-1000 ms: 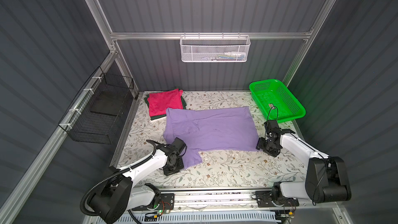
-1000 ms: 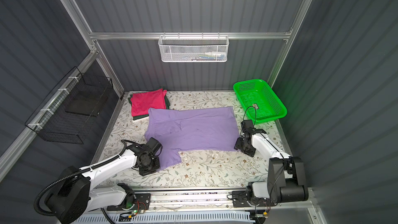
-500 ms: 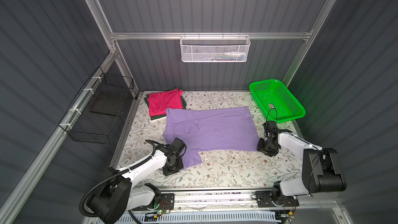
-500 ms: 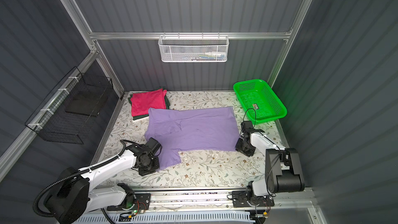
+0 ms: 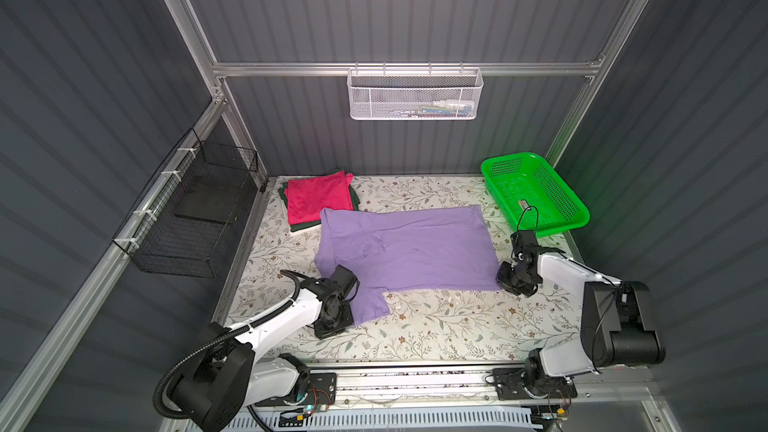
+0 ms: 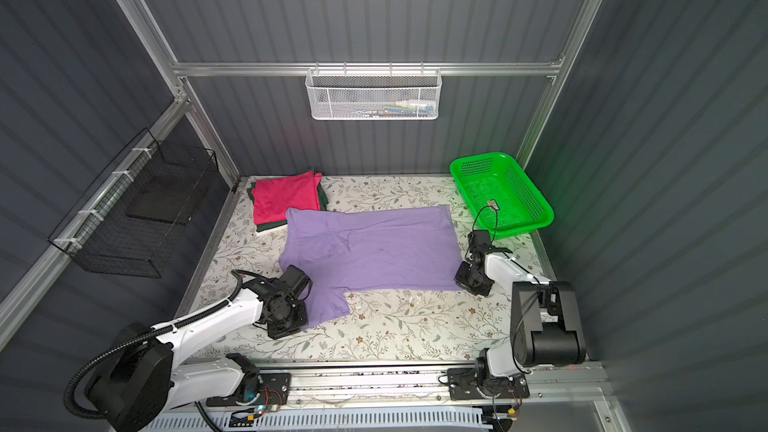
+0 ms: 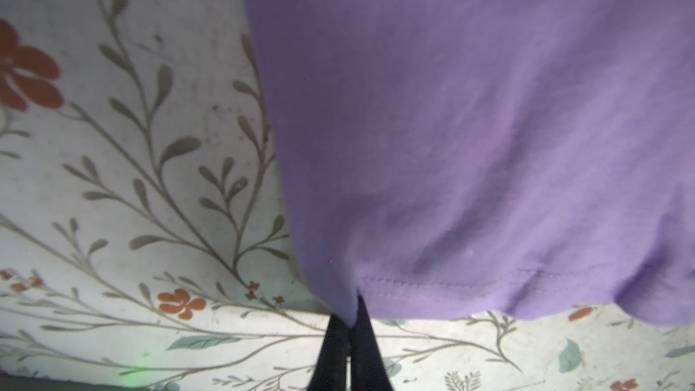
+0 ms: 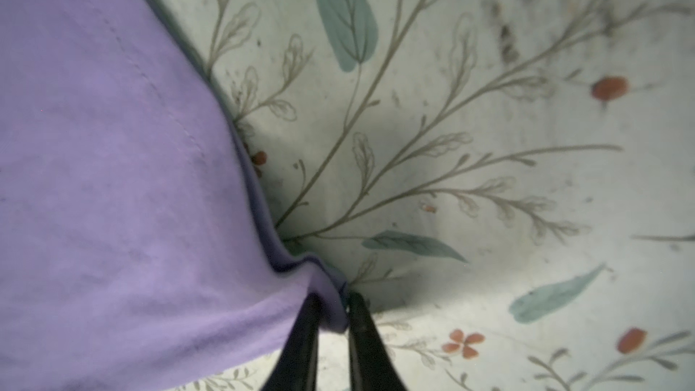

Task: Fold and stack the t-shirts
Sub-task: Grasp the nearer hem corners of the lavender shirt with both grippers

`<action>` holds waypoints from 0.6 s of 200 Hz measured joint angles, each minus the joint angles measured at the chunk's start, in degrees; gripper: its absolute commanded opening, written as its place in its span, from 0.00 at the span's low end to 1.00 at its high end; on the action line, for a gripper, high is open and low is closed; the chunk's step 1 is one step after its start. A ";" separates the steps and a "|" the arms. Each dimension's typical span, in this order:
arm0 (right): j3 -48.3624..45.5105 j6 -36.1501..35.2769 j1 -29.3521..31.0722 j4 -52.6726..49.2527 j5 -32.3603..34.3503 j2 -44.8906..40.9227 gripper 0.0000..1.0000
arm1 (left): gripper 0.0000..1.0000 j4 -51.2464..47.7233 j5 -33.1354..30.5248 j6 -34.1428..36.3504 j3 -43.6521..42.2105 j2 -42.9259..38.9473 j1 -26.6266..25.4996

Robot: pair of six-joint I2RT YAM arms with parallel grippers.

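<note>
Since a second ago, the right claw (image 8: pixel 334 310) has closed. It stood open beside the near right corner of the purple shirt (image 5: pixel 407 247) and now pinches that hem corner between its fingers. The right arm's elbow has also swung a little away from the near rail. The left claw (image 7: pixel 349 317) has stayed clamped on the hem corner of the near sleeve, and the shirt itself has not shifted.

The purple shirt lies flat in the middle of the flowered table (image 5: pixel 436 326), plain side up. Its long axis runs left to right, with the shoulders to the left and the bottom hem to the right. One sleeve sticks out toward the near edge at the left end.

At the far left corner, a folded pink shirt (image 5: pixel 318 201) sits on a dark green shirt (image 5: pixel 307 227), and the purple one's far left corner just overlaps them. A green basket (image 5: pixel 548 229) stands at the far right.
</note>
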 measured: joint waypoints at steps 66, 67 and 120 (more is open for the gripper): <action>-2.36 -0.20 0.17 0.74 -1.11 -3.10 0.00 | 0.00 1.38 -0.26 2.43 0.04 -4.11 0.00; -2.69 -0.22 0.20 0.68 -1.11 -3.45 0.00 | 0.00 1.36 -0.28 2.43 0.04 -4.44 0.00; -6.88 1.03 1.86 -4.33 -2.36 -16.70 0.00 | 0.00 -3.10 -1.51 2.34 2.78 -12.07 0.00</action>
